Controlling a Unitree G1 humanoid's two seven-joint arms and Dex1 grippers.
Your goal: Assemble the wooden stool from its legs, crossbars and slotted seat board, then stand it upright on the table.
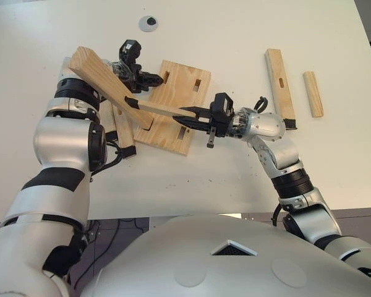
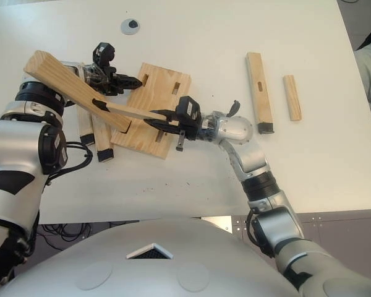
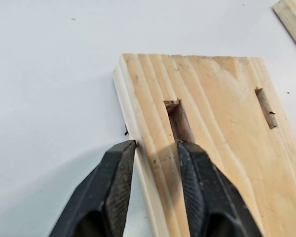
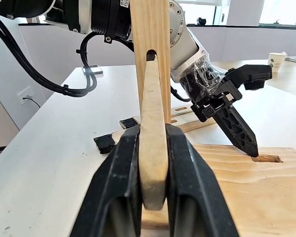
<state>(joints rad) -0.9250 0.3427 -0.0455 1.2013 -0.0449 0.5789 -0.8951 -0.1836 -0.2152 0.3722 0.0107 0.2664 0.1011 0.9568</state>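
Observation:
The slotted seat board [image 1: 187, 83] lies flat on the white table. My left gripper [image 1: 156, 79] is at its far left edge, where its fingers [image 3: 119, 182] are shut on the strip between the board's edge and a slot [image 3: 176, 118]. My right gripper [image 1: 184, 114] is shut on a thin crossbar [image 1: 157, 109] and holds it level above the board. The crossbar's far end sits in the slot of a thick wooden leg [image 1: 102, 77], which stands upright in the board's near left slot. In the right wrist view the crossbar [image 4: 153, 98] runs straight from the pads into that leg [image 4: 149, 29].
Two more legs [image 1: 122, 131] with black feet lie left of the board, beside the upright leg. Another slotted leg [image 1: 279, 86] and a short crossbar [image 1: 313, 94] lie at the right. A small round disc [image 1: 148, 23] sits at the back. Bare table [image 1: 191, 179] stretches toward the front edge.

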